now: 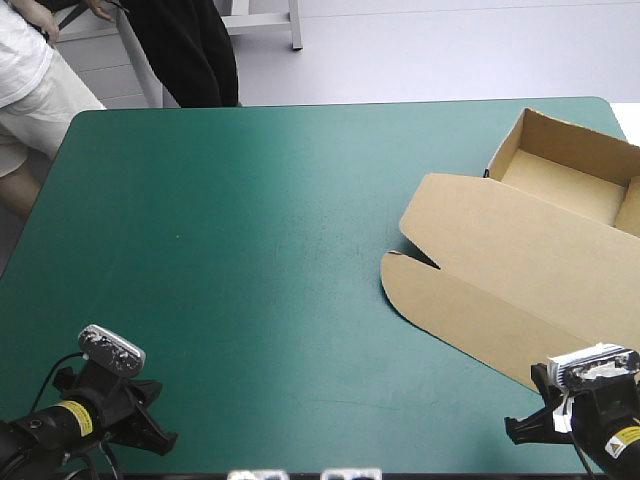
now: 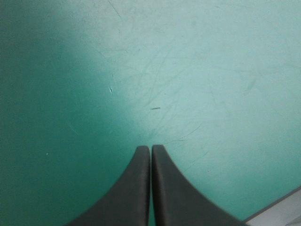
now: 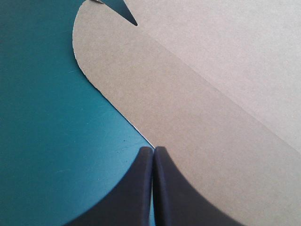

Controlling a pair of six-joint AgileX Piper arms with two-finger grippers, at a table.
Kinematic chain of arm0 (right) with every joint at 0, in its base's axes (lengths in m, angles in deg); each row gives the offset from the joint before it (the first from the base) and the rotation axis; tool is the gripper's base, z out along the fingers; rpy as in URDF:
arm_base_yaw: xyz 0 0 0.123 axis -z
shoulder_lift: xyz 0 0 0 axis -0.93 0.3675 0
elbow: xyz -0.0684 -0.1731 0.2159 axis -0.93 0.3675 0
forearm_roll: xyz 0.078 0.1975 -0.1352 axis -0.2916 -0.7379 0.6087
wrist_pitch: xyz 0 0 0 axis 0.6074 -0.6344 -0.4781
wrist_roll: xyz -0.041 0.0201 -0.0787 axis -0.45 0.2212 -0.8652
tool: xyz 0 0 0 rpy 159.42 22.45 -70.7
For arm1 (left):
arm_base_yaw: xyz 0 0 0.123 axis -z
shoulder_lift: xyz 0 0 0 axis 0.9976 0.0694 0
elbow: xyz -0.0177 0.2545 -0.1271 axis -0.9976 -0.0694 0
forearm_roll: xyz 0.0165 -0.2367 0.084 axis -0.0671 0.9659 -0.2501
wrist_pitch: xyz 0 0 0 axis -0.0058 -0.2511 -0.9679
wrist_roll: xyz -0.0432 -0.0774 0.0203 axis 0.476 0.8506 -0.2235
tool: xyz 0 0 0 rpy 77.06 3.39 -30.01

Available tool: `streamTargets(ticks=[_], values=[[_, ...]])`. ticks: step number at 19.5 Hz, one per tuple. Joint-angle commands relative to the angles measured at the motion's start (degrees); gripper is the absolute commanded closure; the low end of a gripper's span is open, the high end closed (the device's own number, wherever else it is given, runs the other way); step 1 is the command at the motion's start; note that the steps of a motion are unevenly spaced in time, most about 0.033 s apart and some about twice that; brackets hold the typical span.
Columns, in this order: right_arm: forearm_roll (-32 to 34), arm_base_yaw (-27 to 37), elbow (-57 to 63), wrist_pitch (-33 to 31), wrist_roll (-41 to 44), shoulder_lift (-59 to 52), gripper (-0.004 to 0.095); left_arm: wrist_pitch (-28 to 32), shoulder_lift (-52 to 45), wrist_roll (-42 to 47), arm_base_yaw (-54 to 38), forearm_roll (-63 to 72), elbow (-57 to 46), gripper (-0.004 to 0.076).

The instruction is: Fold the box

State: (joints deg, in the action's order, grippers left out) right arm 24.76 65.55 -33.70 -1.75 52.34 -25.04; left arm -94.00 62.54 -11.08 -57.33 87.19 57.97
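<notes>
Currently both tools are held together, the right tool (image 3: 152, 149) set with the box (image 3: 197, 94) edge just ahead, presumably for sliding under, the left tool (image 2: 150, 148) over bare worktop (image 2: 197, 66).

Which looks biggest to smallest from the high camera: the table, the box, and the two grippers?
1. The table, easily biggest.
2. The box, partly off the picture.
3. The left gripper and right gripper: both small and alike, partly out of view, so I won't rank them.
</notes>
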Motion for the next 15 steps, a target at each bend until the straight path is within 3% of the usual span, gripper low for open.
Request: streamTargets(ticks=[1, 10, 15], values=[[-0.2, -0.1, -1.3, 3.4, -0.5, 0.5, 0.0922, 3.4, 0.4, 0.2, 0.3, 0.5, 0.7, 0.0731], [0.0, -0.1, -1.3, 3.0, -0.5, 0.5, 0.0922, 10.8, 0.4, -0.1, 0.3, 0.2, -2.6, 0.0731], [0.0, -0.1, -1.3, 2.7, -0.5, 0.5, 0.0922, 11.3, 0.4, -0.1, 0.3, 0.1, -3.9, 0.0731]])
